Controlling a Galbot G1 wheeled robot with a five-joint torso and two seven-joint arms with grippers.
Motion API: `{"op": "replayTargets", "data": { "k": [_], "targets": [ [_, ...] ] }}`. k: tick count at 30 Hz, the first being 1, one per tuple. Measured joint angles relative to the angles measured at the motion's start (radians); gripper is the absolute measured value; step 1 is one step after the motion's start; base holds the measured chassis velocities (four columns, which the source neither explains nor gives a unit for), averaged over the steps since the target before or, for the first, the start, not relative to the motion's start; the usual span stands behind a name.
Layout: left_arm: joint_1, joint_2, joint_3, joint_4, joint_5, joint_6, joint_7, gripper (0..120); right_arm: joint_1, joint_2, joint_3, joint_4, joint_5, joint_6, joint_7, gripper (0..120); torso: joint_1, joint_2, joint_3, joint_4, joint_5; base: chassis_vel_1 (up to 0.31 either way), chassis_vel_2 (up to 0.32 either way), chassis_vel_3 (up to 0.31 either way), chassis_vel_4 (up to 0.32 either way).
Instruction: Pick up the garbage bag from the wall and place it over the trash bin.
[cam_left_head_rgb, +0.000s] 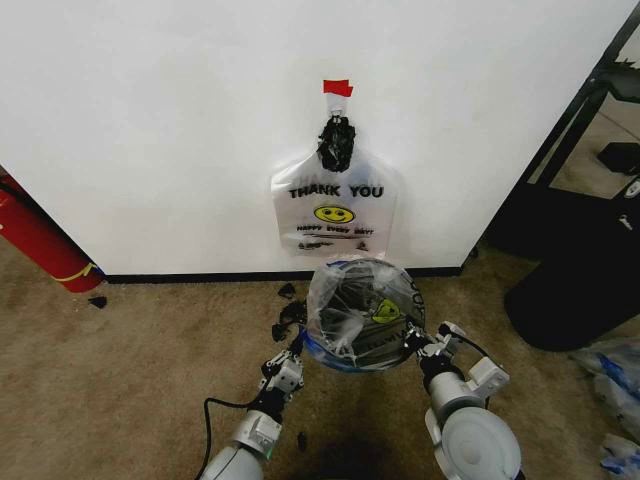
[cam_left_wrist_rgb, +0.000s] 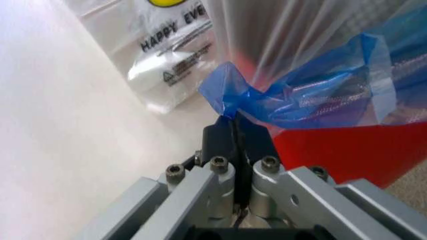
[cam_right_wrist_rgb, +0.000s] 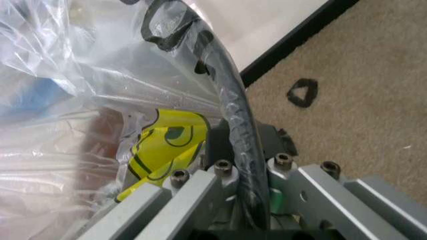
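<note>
The left pincer is clenched on a blue strip of the garbage bag, draped over the trash bin between both arms; the right pincer grips the bag-covered rim.

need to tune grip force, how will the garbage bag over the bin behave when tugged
Likely floppy: the garbage bag is thin, wrinkled film. Probably slippery and tearable, stretched taut where the left gripper pinches its blue strip.

place: indoor test room | cues: white wall, beige carpet, red cylinder
</note>
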Motion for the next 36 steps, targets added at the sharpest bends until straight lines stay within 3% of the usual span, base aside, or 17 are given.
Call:
{"op": "replayTargets", "data": {
  "k": [7,11,14,15,18,24,31,33,36],
  "targets": [
    [0.003,0.02,-0.016,0.029,-0.02,-0.117,0.096,1,0.013,0.006,0.007,-0.008,0.034,-0.033,-0.006,0,0.0,0.0,0.0,0.0001,0.0,0.0,0.0,0.0,0.0],
    [0.001,0.04,-0.045,0.079,-0.062,-0.199,0.195,19,0.022,0.001,0.026,-0.028,0.025,-0.042,-0.034,0,0.0,0.0,0.0,-0.0001,-0.0002,0.0,0.0,0.0,0.0],
    [0.001,0.048,-0.054,0.085,-0.075,-0.211,0.223,22,0.023,-0.002,0.029,-0.036,0.012,-0.033,-0.05,0,0.0,0.0,0.0,0.0,-0.0001,0.0,0.0,0.0,0.0],
    [0.002,0.056,-0.062,0.09,-0.089,-0.221,0.254,30,0.023,-0.004,0.032,-0.044,-0.001,-0.022,-0.065,0,0.0,0.0,0.0,0.0001,0.0001,0.0,0.0,0.0,0.0],
    [0.001,0.064,-0.077,0.097,-0.102,-0.239,0.298,38,0.023,-0.007,0.036,-0.055,-0.02,-0.005,-0.092,0,0.0,0.0,0.0,0.0,0.0,0.0,0.0,0.0,0.0],
    [-0.009,0.083,-0.198,0.135,-0.127,-0.318,0.471,65,0.02,-0.012,0.041,-0.103,-0.132,0.117,-0.207,0,0.0,0.0,0.0,0.0,0.0,0.0,0.0,0.0,0.0],
    [-0.002,0.077,-0.248,0.089,-0.238,-0.327,0.453,88,0.021,-0.014,0.041,-0.153,-0.245,0.22,-0.271,0,0.0,0.0,0.0,0.0,-0.0001,0.0,0.0,0.0,0.0],
    [0.02,0.061,-0.211,-0.024,-0.322,-0.288,0.304,94,0.023,-0.008,0.031,-0.178,-0.309,0.264,-0.278,0,0.0,0.0,0.0,-0.0002,0.0002,0.0,0.0,0.0,0.0],
    [0.059,0.015,-0.129,-0.167,-0.278,-0.209,0.155,93,0.03,0.011,0.007,-0.199,-0.401,0.309,-0.259,0,0.0,0.0,0.0,0.0001,0.0003,0.0,0.0,0.0,0.0]
  ]
}}
